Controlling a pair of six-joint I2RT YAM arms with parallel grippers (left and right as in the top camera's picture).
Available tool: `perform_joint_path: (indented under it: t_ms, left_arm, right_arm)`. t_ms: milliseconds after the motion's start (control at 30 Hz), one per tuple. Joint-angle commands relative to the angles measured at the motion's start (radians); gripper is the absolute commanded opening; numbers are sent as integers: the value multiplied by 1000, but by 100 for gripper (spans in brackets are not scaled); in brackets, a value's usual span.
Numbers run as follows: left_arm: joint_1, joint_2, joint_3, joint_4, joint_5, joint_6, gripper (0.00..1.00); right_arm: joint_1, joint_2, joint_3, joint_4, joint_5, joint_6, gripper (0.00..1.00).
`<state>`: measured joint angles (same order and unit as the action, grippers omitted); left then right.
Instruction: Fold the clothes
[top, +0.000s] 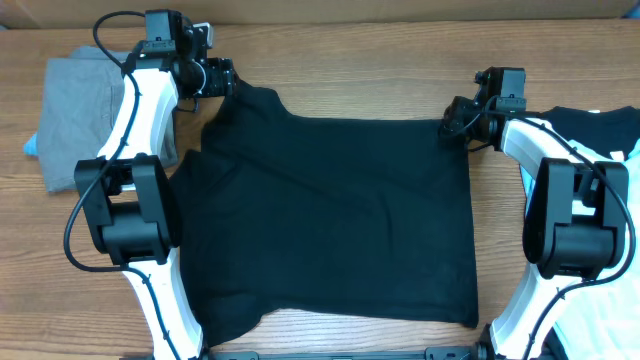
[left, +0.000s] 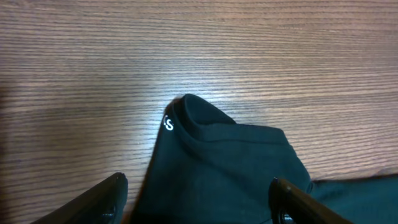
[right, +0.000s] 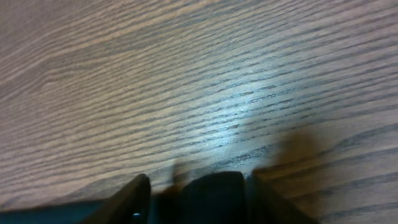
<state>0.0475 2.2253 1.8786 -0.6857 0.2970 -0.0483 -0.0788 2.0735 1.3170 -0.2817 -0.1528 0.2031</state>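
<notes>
- Across the middle of the wooden bench (top: 330, 60) a black T-shirt (top: 330, 220) lies spread flat, with one short sleeve on the left arm's side.
- At the bench's far-left end sits a folded grey shirt (top: 75, 105). At the right edge lie more clothes (top: 600, 128), black and pale.
- The left arm (top: 150, 110) reaches to the T-shirt's far-left corner. Its jaws stand spread wide, with the cloth lying loose between them and neither finger pressing it.
- The right arm (top: 522, 135) reaches to the far-right corner. A fold of black cloth sits between its jaws, but the blurred wrist view does not show whether they pinch it.
- Small white lettering (left: 168, 123) marks the raised edge of the cloth near the left jaws.
</notes>
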Motion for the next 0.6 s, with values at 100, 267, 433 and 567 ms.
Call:
perform_joint_path:
  t_ms: [100, 267, 433, 567]
  left_arm:
    - [-9, -38, 23, -6, 15, 24, 74]
    - [-11, -38, 23, -15, 15, 24, 74]
    - [-11, -38, 23, -22, 15, 24, 74]
    - [-11, -38, 23, -22, 15, 24, 74]
  right_arm:
    - [-7, 14, -5, -10, -5, -11, 46]
    - [-7, 15, -5, 10, 6, -22, 50]
    - [-7, 15, -5, 11, 21, -21, 50]
    - [-7, 15, -5, 11, 20, -14, 49]
